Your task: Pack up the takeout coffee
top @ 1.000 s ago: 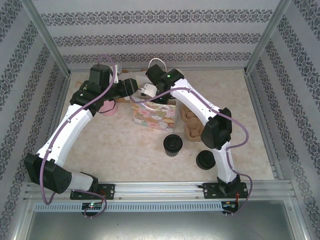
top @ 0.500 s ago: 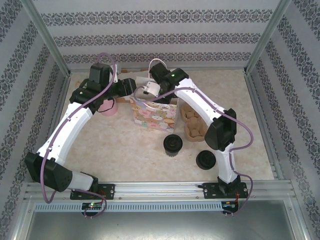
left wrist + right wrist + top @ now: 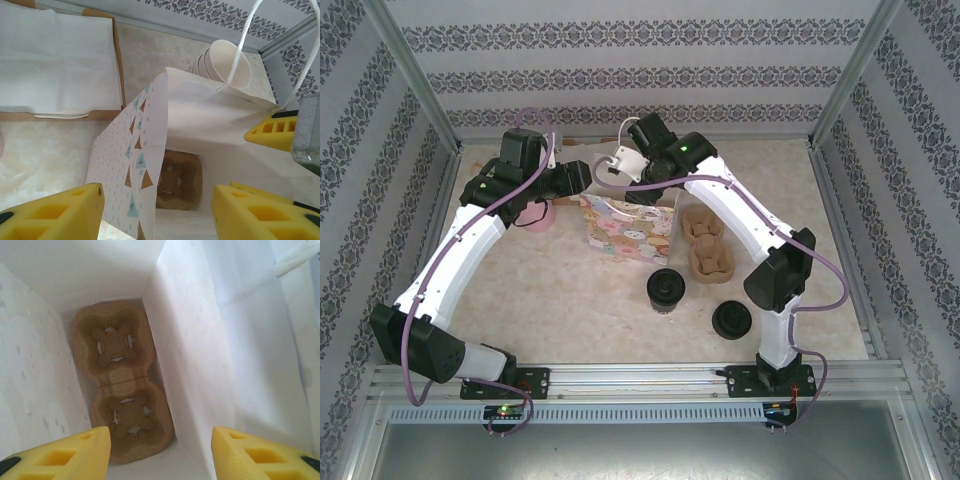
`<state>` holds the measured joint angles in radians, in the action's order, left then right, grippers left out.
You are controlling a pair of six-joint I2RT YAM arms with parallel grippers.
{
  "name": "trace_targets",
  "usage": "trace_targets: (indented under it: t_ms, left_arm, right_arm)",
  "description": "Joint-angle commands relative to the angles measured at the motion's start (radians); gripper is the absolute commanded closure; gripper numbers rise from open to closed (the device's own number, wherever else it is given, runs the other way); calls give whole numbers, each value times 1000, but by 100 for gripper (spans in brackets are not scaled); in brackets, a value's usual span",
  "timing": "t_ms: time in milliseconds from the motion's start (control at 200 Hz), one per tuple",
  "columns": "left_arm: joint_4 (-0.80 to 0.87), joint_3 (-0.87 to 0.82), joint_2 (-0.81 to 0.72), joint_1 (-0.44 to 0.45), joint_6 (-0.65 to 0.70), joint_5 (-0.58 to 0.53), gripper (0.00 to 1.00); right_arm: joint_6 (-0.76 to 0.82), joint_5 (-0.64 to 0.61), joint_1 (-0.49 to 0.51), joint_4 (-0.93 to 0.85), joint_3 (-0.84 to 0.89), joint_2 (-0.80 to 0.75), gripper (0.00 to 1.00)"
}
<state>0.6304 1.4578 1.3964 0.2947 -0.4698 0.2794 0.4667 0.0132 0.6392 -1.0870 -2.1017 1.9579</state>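
A patterned paper bag (image 3: 625,232) stands open at the middle of the table. In front of it are two round black tops (image 3: 667,290) (image 3: 732,320); from above I cannot tell which one caps the takeout coffee. My left gripper (image 3: 157,196) is open at the bag's left side, with the printed side wall (image 3: 142,150) rising loose between its fingers. Above the bag's mouth my right gripper (image 3: 161,440) hangs open and empty, looking down at a brown cup carrier (image 3: 120,385) on the bag's floor.
Another brown cup carrier (image 3: 706,242) lies on the table right of the bag. A stack of lidless cream cups (image 3: 225,62) lies behind it. A cardboard box of white paper (image 3: 55,60) sits at the back left, with a pink thing (image 3: 536,216) near it.
My right gripper has risen and drawn back from the bag's mouth, and its arm has swung to the right, uncovering the carrier on the table. The left arm has not moved.
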Motion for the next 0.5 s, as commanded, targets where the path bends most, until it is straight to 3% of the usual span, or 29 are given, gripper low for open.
trace_targets:
  t_ms: [0,495]
  left_arm:
    - [24,18,-7,3,34,-8,40]
    - [-49,-36,-52,1,36,3,38]
  right_arm:
    - [-26,19,12,19,14,-58,44]
    - [-105,0,32,75,62,-283,42]
